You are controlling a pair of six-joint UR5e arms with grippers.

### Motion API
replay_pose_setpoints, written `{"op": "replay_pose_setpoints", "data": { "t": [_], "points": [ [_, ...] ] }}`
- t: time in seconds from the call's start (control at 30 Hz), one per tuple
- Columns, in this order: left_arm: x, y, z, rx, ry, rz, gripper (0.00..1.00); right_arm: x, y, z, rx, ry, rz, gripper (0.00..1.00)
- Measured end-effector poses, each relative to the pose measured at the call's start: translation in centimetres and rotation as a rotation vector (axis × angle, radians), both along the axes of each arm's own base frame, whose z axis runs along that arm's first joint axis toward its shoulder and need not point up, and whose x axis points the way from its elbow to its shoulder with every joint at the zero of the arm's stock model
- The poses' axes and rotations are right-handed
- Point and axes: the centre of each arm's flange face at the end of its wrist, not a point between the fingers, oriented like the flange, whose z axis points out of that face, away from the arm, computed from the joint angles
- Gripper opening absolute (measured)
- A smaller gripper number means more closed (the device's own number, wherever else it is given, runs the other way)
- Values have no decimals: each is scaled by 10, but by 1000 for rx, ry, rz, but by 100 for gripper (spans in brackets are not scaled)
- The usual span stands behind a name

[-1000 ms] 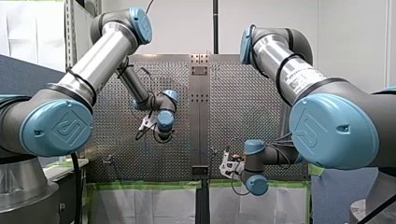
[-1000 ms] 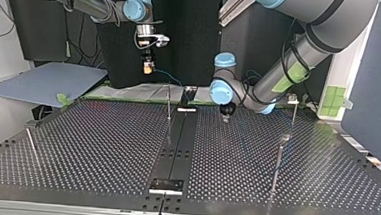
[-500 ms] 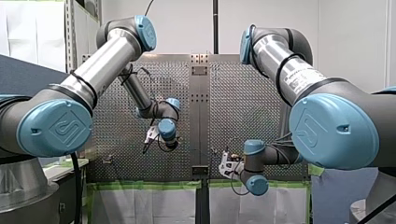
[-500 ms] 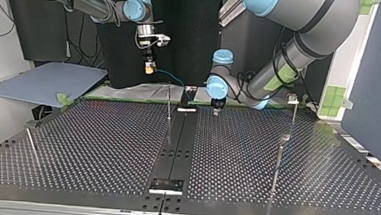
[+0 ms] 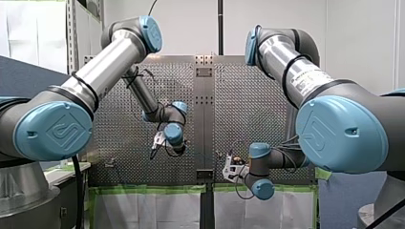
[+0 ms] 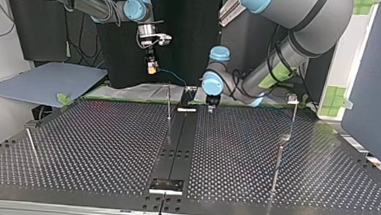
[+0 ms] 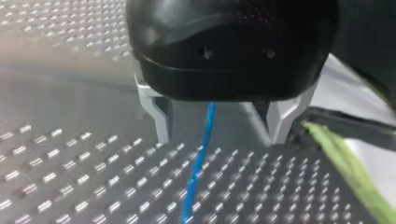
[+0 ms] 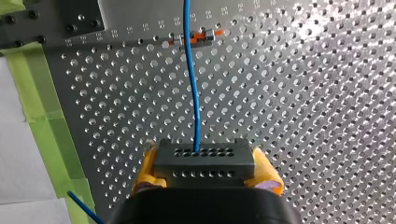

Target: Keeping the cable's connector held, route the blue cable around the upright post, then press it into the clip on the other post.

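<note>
Gripping connector (image 8: pixel 204 156) in right hand (image 8: pixel 206 169), left hand (image 7: pixel 219 135) released astride blue cable (image 7: pixel 196 177), label (image 5: pixel 308 78) unreadable

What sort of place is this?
Probably a robotics lab bench: my left arm and my right arm, a perforated metal table with upright posts, and a blue cable whose connector my right pincer grips.

Bright, even light is cast, seemingly from overhead; glare is thrown off the perforated table (image 8: pixel 327 93), while the far backdrop (image 6: pixel 183 37) is left dark.
</note>
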Motion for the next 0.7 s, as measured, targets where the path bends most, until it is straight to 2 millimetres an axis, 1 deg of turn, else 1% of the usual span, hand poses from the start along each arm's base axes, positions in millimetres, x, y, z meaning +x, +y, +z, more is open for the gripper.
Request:
{"op": "replay_pose_setpoints", "data": {
  "t": [0.13,0.23,0.7],
  "points": [
    [-9,-11,-17,2,27,-40,100,1,0,0,-3,-1,11,0],
    [-15,-21,-21,-4,34,-77,100,2,1,1,-5,-1,24,0],
    [-32,-50,-23,-38,50,-196,100,5,2,1,-12,-4,46,0]
  ]
}}
